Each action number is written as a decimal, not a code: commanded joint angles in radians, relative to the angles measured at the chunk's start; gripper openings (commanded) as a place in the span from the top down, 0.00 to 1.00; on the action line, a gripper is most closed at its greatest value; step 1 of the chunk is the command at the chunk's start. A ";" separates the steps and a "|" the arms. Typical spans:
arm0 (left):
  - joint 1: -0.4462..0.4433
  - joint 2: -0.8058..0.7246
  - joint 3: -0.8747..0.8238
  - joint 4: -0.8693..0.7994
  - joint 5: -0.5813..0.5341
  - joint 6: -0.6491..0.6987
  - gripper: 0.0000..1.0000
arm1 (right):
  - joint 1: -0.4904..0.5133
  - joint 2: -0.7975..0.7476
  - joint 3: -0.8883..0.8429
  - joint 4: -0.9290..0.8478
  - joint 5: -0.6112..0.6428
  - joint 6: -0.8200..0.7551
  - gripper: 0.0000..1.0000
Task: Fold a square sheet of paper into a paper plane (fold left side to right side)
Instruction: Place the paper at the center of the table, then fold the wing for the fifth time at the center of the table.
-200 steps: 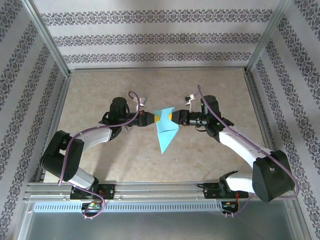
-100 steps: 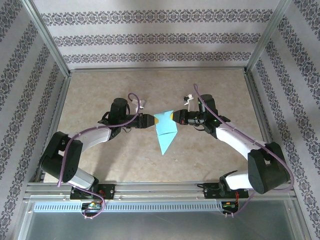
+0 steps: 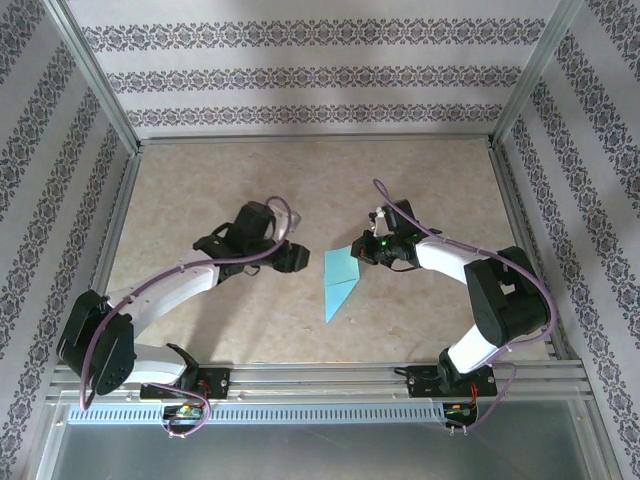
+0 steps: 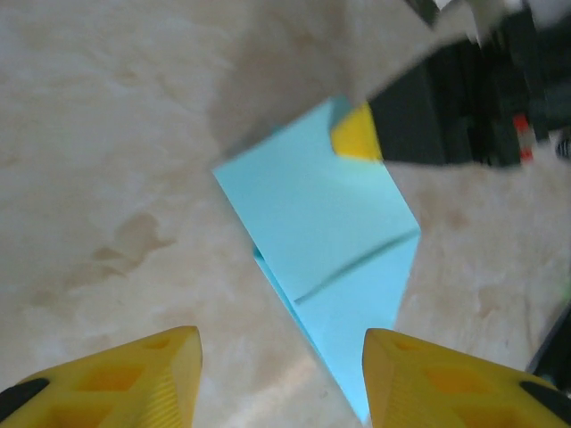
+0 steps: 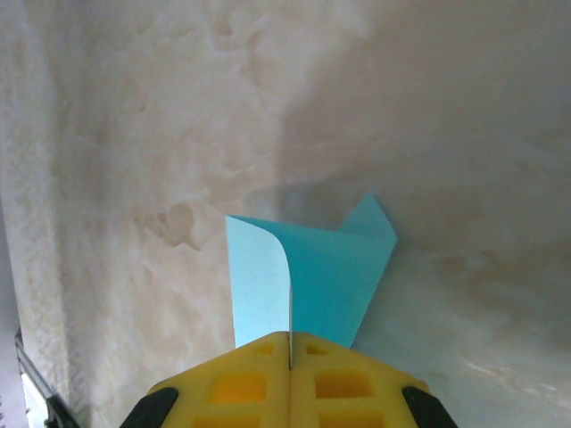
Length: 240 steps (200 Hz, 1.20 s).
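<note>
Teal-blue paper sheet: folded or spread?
Folded: the teal-blue paper sheet has a pointed, layered outline with a crease; the right tool pinches one curled flap.

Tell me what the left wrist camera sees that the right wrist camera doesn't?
Left wrist's extra: the left gripper, open and gripping nothing, and the right gripper seen from outside, pinching a corner of the paper. Right wrist's extra: a flap of paper curling up into its own shut yellow fingers. Shared: the folded teal paper lying on the marbled table.
</note>
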 commanded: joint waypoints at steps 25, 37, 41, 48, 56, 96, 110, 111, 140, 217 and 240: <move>-0.248 0.102 0.075 -0.081 -0.240 0.044 0.46 | -0.011 -0.012 0.042 -0.095 0.044 0.055 1.00; -0.305 0.150 0.109 -0.090 -0.284 0.055 0.45 | -0.011 -0.012 0.047 -0.107 0.051 0.065 0.99; -0.324 0.165 0.119 -0.093 -0.303 0.057 0.45 | -0.011 -0.014 0.047 -0.109 0.051 0.067 0.99; -0.349 0.191 0.138 -0.094 -0.322 0.058 0.44 | -0.011 -0.014 0.047 -0.110 0.052 0.068 0.99; -0.373 0.220 0.156 -0.094 -0.331 0.063 0.44 | -0.011 -0.014 0.045 -0.109 0.053 0.068 0.99; -0.447 0.374 0.266 -0.131 -0.408 0.084 0.40 | -0.007 -0.012 0.025 -0.089 0.058 0.084 0.99; -0.465 0.424 0.298 -0.162 -0.458 0.099 0.39 | -0.008 -0.014 0.020 -0.086 0.060 0.088 0.99; -0.466 0.428 0.301 -0.164 -0.462 0.100 0.39 | -0.008 -0.014 0.020 -0.087 0.061 0.088 0.99; -0.478 0.504 0.343 -0.207 -0.547 0.127 0.38 | -0.005 -0.010 0.020 -0.081 0.058 0.091 0.99; -0.482 0.560 0.358 -0.221 -0.559 0.129 0.64 | -0.005 0.010 0.017 -0.081 0.074 0.087 0.99; -0.482 0.566 0.361 -0.219 -0.551 0.127 0.72 | -0.007 0.017 0.017 -0.082 0.078 0.084 0.99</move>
